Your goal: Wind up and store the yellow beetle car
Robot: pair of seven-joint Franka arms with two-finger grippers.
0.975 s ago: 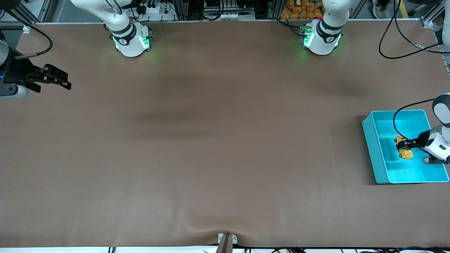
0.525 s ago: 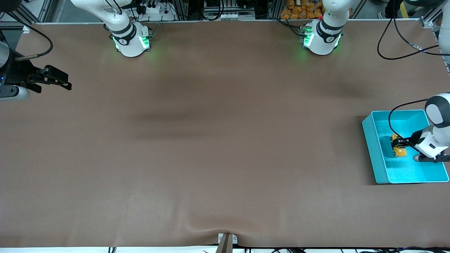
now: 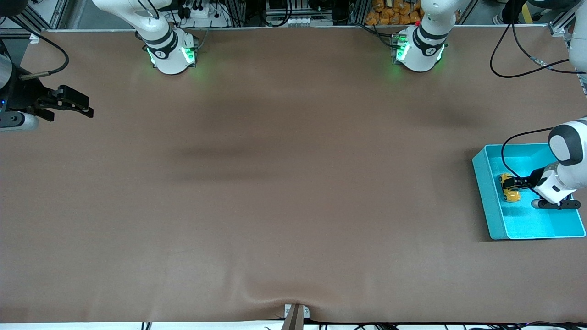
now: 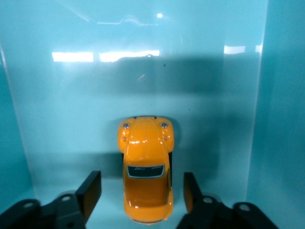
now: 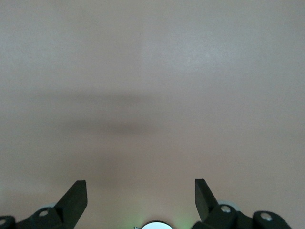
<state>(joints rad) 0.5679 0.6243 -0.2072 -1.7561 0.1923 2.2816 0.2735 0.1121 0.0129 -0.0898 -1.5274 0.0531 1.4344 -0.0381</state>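
The yellow beetle car [image 3: 508, 187] is a small orange-yellow toy. It rests on the floor of the teal bin [image 3: 485, 197], near the bin's wall that faces the right arm's end of the table. My left gripper [image 3: 514, 185] reaches down into the bin. In the left wrist view the car [image 4: 145, 167] lies between the fingers of my left gripper [image 4: 142, 188], with a gap on each side, so the jaws stand open around it. My right gripper [image 3: 85, 109] is open and empty, waiting over the table at the right arm's end.
The teal bin stands at the left arm's end of the table, and its wall [image 4: 279, 119] rises close beside the car. A black cable [image 3: 509, 151] loops over the bin. The right wrist view shows my right gripper [image 5: 140, 191] over bare brown table.
My left gripper and the car have shifted together inside the bin toward the wall that faces the right arm's end. The right arm has stayed still.
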